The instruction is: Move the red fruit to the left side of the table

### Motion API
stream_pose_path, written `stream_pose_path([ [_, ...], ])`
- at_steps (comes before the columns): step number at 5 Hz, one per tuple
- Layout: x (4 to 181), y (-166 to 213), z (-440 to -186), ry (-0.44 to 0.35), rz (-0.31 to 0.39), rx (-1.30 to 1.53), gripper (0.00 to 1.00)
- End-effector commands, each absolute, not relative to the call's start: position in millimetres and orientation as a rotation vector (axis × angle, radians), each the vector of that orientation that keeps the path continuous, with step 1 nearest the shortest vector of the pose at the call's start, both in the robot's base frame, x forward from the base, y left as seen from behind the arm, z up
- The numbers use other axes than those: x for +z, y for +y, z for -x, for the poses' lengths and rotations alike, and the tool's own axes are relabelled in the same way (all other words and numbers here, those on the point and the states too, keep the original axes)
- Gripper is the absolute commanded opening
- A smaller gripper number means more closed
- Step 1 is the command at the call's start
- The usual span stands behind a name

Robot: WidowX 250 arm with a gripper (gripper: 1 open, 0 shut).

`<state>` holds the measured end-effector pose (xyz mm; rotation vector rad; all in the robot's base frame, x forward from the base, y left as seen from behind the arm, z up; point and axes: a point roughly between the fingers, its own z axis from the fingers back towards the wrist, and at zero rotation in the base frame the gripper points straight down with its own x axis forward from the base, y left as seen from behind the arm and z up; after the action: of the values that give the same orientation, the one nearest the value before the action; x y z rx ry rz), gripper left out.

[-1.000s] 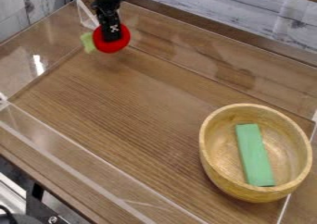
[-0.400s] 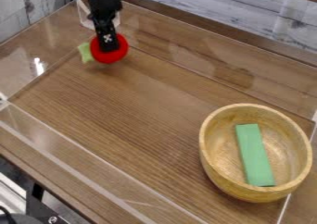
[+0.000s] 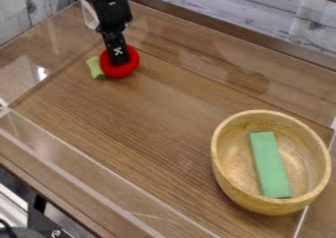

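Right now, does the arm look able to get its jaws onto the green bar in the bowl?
Probably not straight away: the jaws look shut on the red fruit. Otherwise the way seems free, with the green bar lying uncovered inside the open wooden bowl.

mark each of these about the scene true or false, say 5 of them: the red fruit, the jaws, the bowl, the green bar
1. The jaws are closed on the red fruit. True.
2. The green bar lies on the bare tabletop. False: it lies inside the wooden bowl.
3. The red fruit is in the wooden bowl. False: it is at the jaws, well away from the bowl.
4. The pale green stem end of the fruit shows on the left of its red body in the picture. True.
5. The bowl holds two green bars. False: only one shows in it.
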<state>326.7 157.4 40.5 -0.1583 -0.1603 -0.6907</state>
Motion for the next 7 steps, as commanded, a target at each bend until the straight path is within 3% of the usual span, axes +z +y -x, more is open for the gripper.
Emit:
stream_pose_path([
  [1,76.4,157.5,-338.3,-0.219,0.111,-0.722,0.0],
  [2,74.5,160.8,-338.7,-0.22,0.124,-0.737,1.0],
  [3,74.9,162.5,-339.0,-0.228,0.138,-0.749,1.0],
  [5,100.1,147.5,-336.5,-0.249,0.139,-0.691,1.0],
  [7,99.3,96.6,-348.0,-0.266,0.158,-0.587,1.0],
])
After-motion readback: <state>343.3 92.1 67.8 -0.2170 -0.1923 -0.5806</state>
